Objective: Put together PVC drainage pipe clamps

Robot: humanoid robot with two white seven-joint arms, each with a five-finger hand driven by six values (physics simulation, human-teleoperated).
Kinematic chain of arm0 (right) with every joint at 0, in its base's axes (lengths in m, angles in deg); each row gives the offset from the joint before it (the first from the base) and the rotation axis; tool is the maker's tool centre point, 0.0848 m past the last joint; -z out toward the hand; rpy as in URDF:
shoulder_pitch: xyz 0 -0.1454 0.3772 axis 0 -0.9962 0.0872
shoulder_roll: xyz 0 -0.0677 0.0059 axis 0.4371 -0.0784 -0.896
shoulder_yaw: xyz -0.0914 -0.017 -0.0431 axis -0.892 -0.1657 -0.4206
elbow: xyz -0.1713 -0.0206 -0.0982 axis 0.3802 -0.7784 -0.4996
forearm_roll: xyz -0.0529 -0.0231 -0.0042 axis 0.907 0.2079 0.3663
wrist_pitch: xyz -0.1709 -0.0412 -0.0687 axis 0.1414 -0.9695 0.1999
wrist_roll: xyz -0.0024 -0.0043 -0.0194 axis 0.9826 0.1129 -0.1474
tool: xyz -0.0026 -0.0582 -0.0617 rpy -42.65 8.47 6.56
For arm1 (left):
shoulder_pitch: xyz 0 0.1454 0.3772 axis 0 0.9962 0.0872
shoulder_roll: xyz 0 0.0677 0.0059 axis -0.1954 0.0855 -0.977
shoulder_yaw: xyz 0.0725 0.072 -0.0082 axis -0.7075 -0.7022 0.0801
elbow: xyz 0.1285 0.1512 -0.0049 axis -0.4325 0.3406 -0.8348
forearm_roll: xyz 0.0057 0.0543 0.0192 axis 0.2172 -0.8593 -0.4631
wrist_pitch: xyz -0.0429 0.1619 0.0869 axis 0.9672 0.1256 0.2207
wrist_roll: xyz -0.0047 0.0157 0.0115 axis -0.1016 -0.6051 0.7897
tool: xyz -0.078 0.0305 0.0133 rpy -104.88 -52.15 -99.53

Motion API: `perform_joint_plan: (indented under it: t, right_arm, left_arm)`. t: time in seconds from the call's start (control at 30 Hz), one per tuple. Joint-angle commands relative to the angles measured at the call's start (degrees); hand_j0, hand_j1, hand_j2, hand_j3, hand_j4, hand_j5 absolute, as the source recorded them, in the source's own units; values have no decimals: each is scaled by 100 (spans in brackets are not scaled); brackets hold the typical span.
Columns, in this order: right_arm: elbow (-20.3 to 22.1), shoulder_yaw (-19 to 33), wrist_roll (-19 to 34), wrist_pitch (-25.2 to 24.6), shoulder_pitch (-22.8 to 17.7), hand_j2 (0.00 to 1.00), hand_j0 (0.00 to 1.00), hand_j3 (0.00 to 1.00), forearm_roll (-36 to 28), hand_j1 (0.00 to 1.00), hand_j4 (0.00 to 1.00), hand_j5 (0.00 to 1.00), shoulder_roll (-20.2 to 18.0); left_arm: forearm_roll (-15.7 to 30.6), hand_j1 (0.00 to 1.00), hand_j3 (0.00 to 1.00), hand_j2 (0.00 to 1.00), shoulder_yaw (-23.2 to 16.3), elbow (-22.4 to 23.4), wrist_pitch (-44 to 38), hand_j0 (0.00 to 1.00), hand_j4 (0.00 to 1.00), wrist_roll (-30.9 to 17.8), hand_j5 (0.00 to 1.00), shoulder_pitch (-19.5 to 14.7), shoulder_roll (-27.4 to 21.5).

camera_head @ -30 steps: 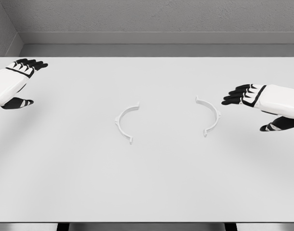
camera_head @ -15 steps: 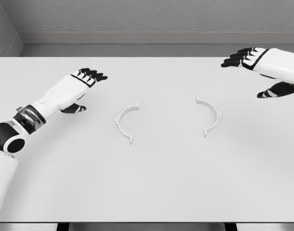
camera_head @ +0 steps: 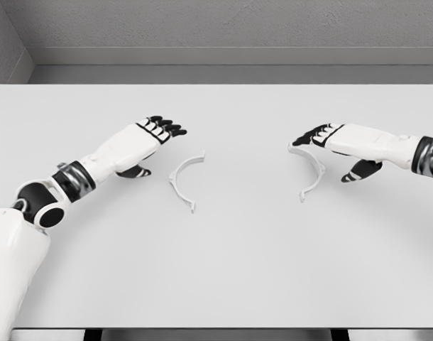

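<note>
While both clamp halves lie apart, each robot hand hovers open.

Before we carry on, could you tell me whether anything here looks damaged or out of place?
Nothing stands out: the two white curved clamp halves lie flat and apart on the white table, unbroken, open sides facing each other.

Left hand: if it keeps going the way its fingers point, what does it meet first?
Probably nothing soon: the left hand points up-right, passing above the left clamp half over bare table; height unclear.
</note>
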State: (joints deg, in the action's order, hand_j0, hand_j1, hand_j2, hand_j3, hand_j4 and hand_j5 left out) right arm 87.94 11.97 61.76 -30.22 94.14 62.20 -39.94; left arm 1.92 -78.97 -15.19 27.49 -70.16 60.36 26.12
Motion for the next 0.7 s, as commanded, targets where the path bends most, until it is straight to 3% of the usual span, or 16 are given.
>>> perform_joint_plan:
  t: [0.0, 0.07, 0.13, 0.23, 0.4, 0.67]
  right_arm:
    - [-181, -21, -554, -17, 9, 100, 100, 100, 114, 100, 100, 100, 3]
    - [-366, -21, -599, -26, 35, 100, 100, 100, 114, 100, 100, 100, 12]
    - [-630, -12, -1152, -17, 26, 100, 100, 100, 123, 100, 100, 100, 214]
    - [-771, -21, -1627, -17, 18, 100, 100, 100, 149, 100, 100, 100, 223]
    - [-1316, -21, -1689, 9, 35, 100, 100, 100, 615, 100, 100, 100, 768]
    - [-1579, -74, -1689, 36, 35, 100, 100, 100, 870, 100, 100, 100, 847]
  left_arm:
    - [51, 100, 100, 100, -60, -4, -9, 100, 100, 4, 100, 0, 14]
    - [42, 100, 100, 100, -60, 5, -9, 100, 100, 4, 100, 0, 57]
    - [42, 100, 100, 100, -60, 5, -9, 100, 100, 4, 100, 0, 102]
    - [34, 100, 100, 100, -148, 22, -9, 100, 100, 4, 100, -62, 145]
    - [42, 100, 100, 100, -192, 40, -9, 100, 100, 12, 100, -79, 172]
    - [42, 100, 100, 100, -280, 31, -9, 100, 100, 4, 100, -79, 242]
